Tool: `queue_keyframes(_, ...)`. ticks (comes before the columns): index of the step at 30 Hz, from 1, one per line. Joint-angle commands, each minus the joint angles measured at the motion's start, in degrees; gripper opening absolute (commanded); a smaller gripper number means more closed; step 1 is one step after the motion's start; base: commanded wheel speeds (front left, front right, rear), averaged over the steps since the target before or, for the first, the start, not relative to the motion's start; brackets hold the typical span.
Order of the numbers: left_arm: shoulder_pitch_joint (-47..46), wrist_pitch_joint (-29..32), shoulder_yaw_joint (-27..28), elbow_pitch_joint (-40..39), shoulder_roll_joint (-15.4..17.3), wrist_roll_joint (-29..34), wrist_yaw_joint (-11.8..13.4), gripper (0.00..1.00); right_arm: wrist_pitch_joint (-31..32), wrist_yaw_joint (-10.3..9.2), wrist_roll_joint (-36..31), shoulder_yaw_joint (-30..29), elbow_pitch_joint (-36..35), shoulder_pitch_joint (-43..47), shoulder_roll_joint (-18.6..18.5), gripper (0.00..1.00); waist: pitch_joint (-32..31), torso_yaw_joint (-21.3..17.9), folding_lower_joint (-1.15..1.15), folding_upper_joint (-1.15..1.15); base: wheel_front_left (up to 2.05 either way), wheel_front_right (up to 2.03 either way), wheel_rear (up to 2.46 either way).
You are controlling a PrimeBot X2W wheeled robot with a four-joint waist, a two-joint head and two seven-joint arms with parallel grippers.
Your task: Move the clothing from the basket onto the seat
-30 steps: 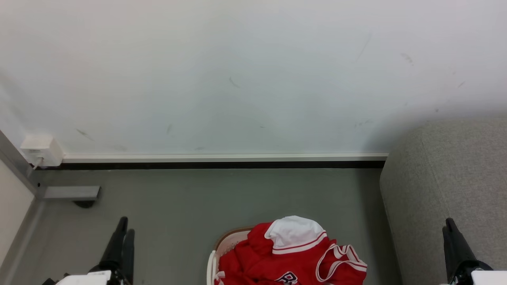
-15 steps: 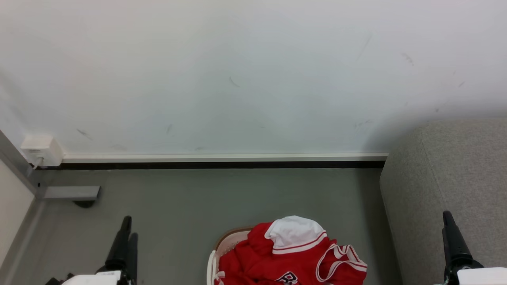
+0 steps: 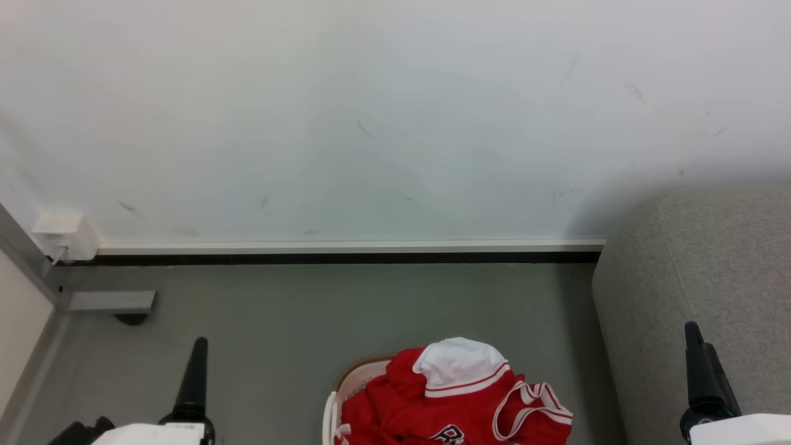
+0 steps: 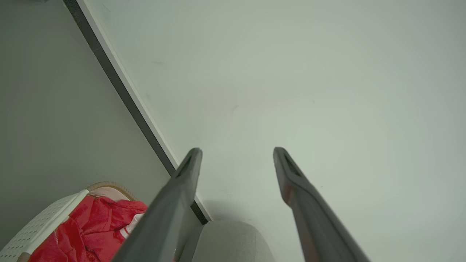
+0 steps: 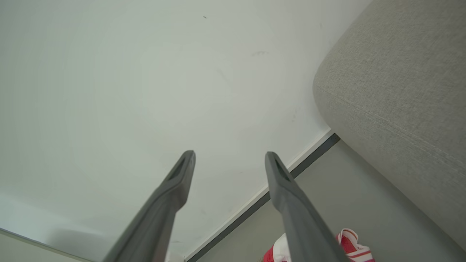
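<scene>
The clothing [image 3: 451, 402], red with white panels and striped trim, is heaped in the basket [image 3: 332, 413] at the bottom centre of the head view. The seat [image 3: 710, 259] stands to the basket's right. My left gripper [image 3: 199, 343] hangs over the floor left of the basket. My right gripper [image 3: 692, 330] is in front of the seat's side. In the left wrist view my left gripper [image 4: 236, 150] is open and empty, with the basket [image 4: 43, 225], clothing [image 4: 91, 229] and seat [image 4: 233, 240] below. My right gripper [image 5: 229, 154] is open and empty too, beside the seat [image 5: 400, 91] and above the clothing [image 5: 349, 243].
A white wall with a pale baseboard [image 3: 346, 246] runs behind the grey floor [image 3: 309, 309]. A white wall box [image 3: 65, 235] and a metal bracket [image 3: 111, 301] sit at the far left by a door frame. Bare floor lies between the basket and the wall.
Both grippers have opened, the right one also rising a little in the head view and shifting slightly left. The clothing and basket have not moved.
</scene>
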Motion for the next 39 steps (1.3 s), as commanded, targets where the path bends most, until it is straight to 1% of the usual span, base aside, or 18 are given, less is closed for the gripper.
queue_keyframes(1, -0.5, -0.7, 0.3, -1.2, 0.4, 3.1, 0.5, 1.0, -0.7, -0.03, -3.9, 0.2, -1.4, -0.5, -0.6, 1.0, 0.0, 0.0, 0.0, 0.0, 0.0, 0.0, 0.0)
queue_keyframes(9, 0.0, -2.4, -0.1, -2.3, 0.4, 11.8, 2.3, 1.0, -2.4, -0.04, -14.1, 1.6, -2.1, -0.3, -0.7, 1.0, -0.1, 0.0, 0.0, 0.0, 0.0, 0.0, 0.0)
queue_keyframes(15, 0.3, -3.5, -0.8, -3.5, 0.5, 19.1, 2.9, 1.0, -3.6, -0.04, -21.4, 2.6, -2.2, -0.1, -0.7, 1.0, -0.1, 0.0, 0.0, 0.0, 0.0, 0.0, 0.0)
queue_keyframes(19, 0.7, -4.3, -1.1, -4.1, 0.5, 22.9, 3.1, 1.0, -4.3, -0.05, -25.3, 3.3, -2.1, -0.1, -0.9, 1.0, -0.1, 0.0, 0.0, 0.0, 0.0, 0.0, 0.0)
queue_keyframes(28, 1.0, -5.9, -1.5, -4.3, 0.5, 28.9, 3.5, 1.0, -5.8, -0.06, -32.7, 3.9, -2.2, -0.5, -1.0, 1.0, 0.0, -0.3, 0.0, 0.0, 0.0, 0.0, 0.0)
queue_keyframes(39, 1.2, -7.4, -1.3, -4.1, 0.6, 35.5, 3.3, 1.0, -7.4, -0.06, -39.8, 4.4, -1.9, -0.4, -1.0, 1.0, 0.2, -0.5, 0.0, 0.0, 0.0, 0.0, 0.0)
